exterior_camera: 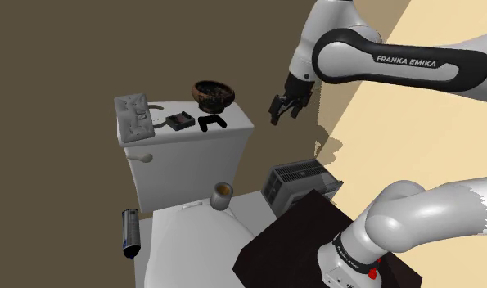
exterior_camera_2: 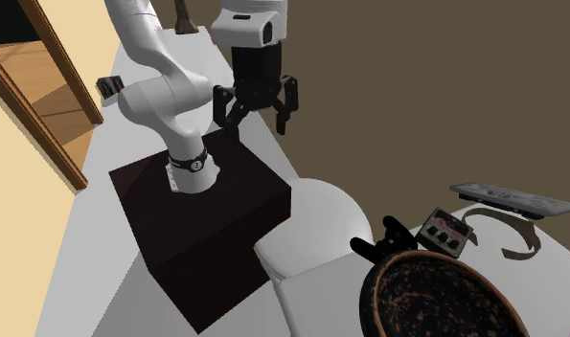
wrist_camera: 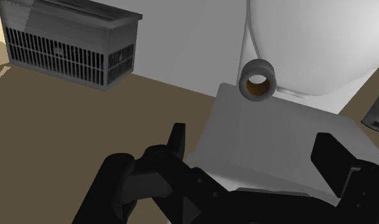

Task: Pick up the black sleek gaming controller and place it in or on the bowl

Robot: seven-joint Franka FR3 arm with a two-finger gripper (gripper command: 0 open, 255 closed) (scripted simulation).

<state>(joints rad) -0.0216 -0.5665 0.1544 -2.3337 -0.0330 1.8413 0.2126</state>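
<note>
Nearest in the shoulder view, the dark stand [exterior_camera: 303, 237] is seen, with a grey vented box [exterior_camera: 303, 182] just beyond it. A small grey cup [exterior_camera: 221, 195] is stood on the closed toilet seat [exterior_camera: 192, 245]. Farther on, the black controller [exterior_camera: 211, 123] is laid on the cistern lid [exterior_camera: 237, 123] near its front edge, its long axis along that edge and its grips pointed toward the seat. A small black device [exterior_camera: 181, 122] is set just beside it, the dark bowl [exterior_camera: 214, 94] just behind it at the rear edge, and a grey handbag [exterior_camera: 139, 119] at the far end. Off the lid's near end the claw [exterior_camera: 284, 114] is held in the air, fingers spread wide, nothing gripped, well apart from the controller.
</note>
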